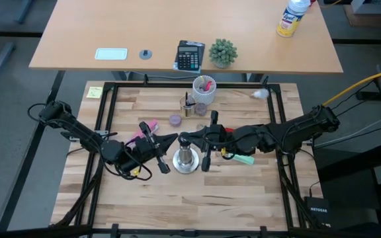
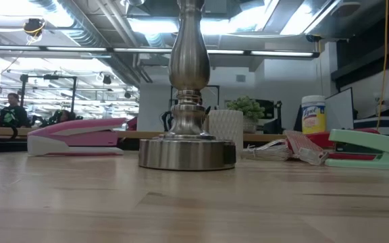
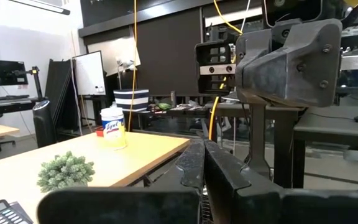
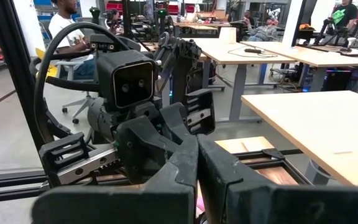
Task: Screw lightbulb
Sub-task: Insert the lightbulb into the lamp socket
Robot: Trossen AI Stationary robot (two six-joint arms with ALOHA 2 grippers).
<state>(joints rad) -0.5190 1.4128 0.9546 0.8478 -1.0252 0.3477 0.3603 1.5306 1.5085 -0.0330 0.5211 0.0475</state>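
The silver socket stand (image 1: pixel 186 160) rests on its round base at the middle of the table; the low view shows its base and neck (image 2: pixel 189 101). My left gripper (image 1: pixel 174 139) and my right gripper (image 1: pixel 194 137) hang level above the stand, tips facing each other over its top. Both are shut with nothing between their fingers, as the left wrist view (image 3: pixel 199 155) and the right wrist view (image 4: pixel 196 149) show. A small white round thing (image 1: pixel 261 94), the lightbulb as far as I can tell, lies on the table near its far right corner.
A pink stapler (image 1: pixel 144 128) lies left of the stand and a green stapler (image 1: pixel 241 158) right of it. A white cup of pens (image 1: pixel 204 89) and a purple cap (image 1: pixel 175 119) stand farther back. A second table beyond holds a calculator (image 1: pixel 190 55) and a plant (image 1: pixel 222 52).
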